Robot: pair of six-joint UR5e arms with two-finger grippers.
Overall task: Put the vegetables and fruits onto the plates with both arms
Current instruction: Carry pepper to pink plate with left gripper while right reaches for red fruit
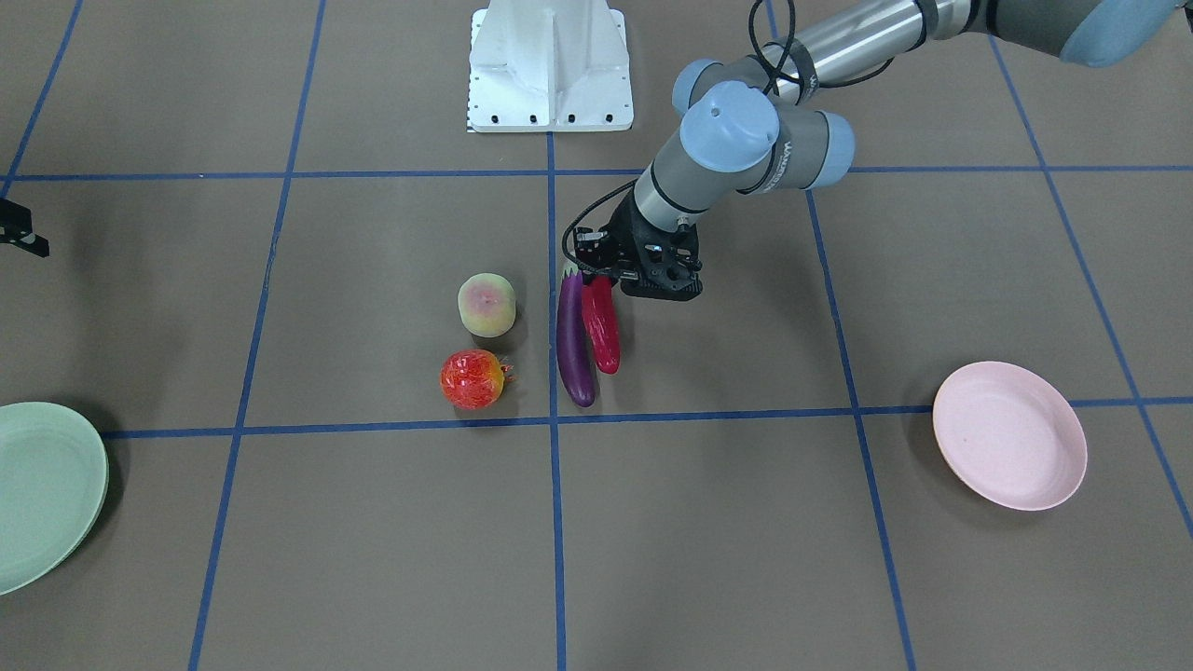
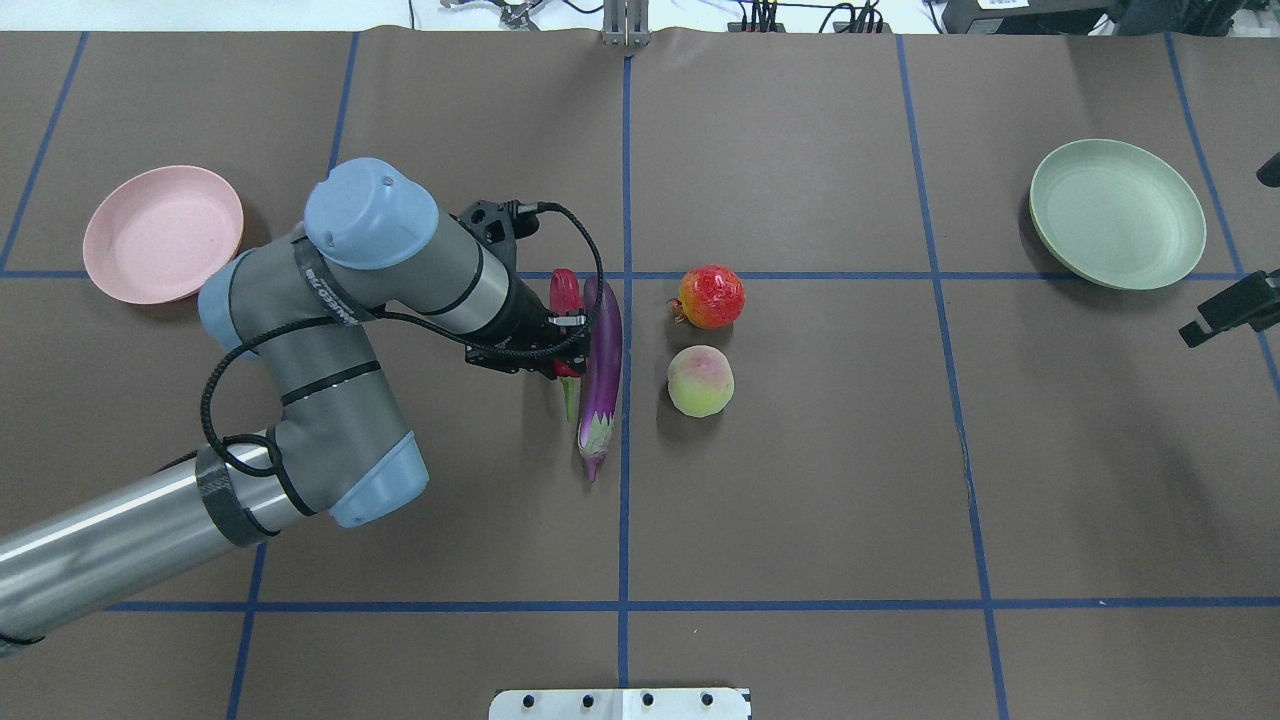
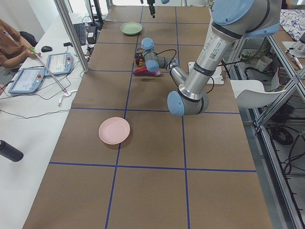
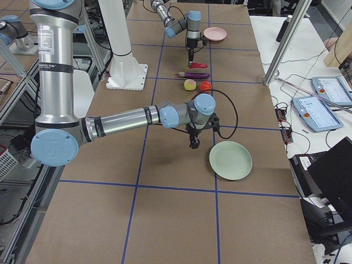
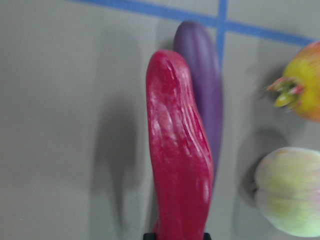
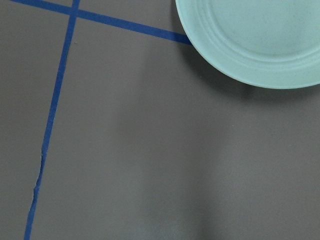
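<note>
0 of 4 pieces sit on a plate so far. My left claw [image 2: 567, 348] is clenched on the chili [image 1: 603, 326] near its stem end. The chili is right by the eggplant [image 1: 574, 340], on the side toward my left; it is raised clear of the table.

The red fruit [image 1: 473, 379] and the pale fruit [image 1: 486, 305] rest near the eggplant on its other side, with nothing gripping them. The pink plate [image 1: 1009, 435] is well apart from the eggplant on my left, and the green plate [image 2: 1117, 213] well apart on my right. Both hold nothing.

My right claw [image 2: 1228, 312] hangs far from the eggplant, near the green plate. It is released. By my reckoning 1 grasp is made and 4 placings are left.
</note>
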